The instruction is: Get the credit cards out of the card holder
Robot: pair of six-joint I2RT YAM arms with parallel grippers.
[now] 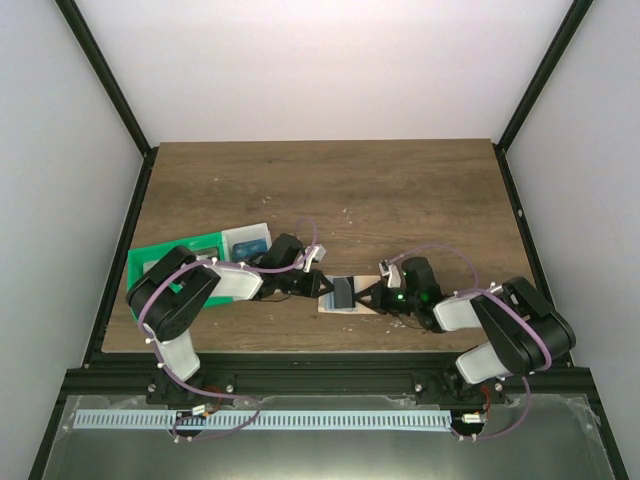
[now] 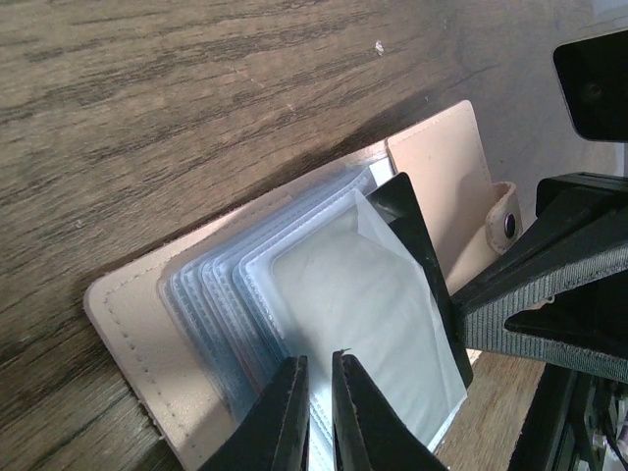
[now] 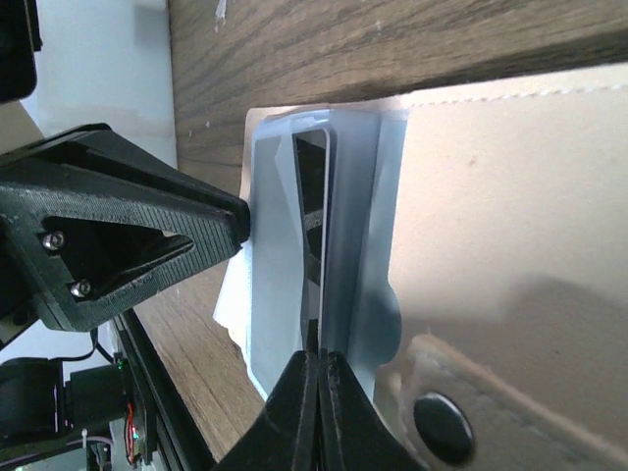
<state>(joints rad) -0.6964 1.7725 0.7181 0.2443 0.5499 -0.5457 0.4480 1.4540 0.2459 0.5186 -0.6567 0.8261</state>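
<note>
The tan card holder (image 1: 344, 297) lies open near the table's front edge, between both grippers. In the left wrist view its tan cover (image 2: 128, 314) carries a fanned stack of translucent blue-grey sleeves (image 2: 363, 294). My left gripper (image 2: 316, 371) is nearly closed, pinching sleeve edges from the left (image 1: 318, 285). My right gripper (image 3: 319, 361) is shut on one thin sleeve edge beside the snap tab (image 3: 442, 427), and reaches in from the right (image 1: 368, 297). A dark flat edge (image 2: 410, 235) shows under the top sleeve; I cannot tell whether it is a card. A blue card-like thing (image 1: 247, 244) lies in the translucent box.
A green compartment tray (image 1: 150, 268) stands at the front left, with the translucent box (image 1: 246, 240) against its right side. The left arm's links cross over the tray. The table's front edge runs just below the card holder.
</note>
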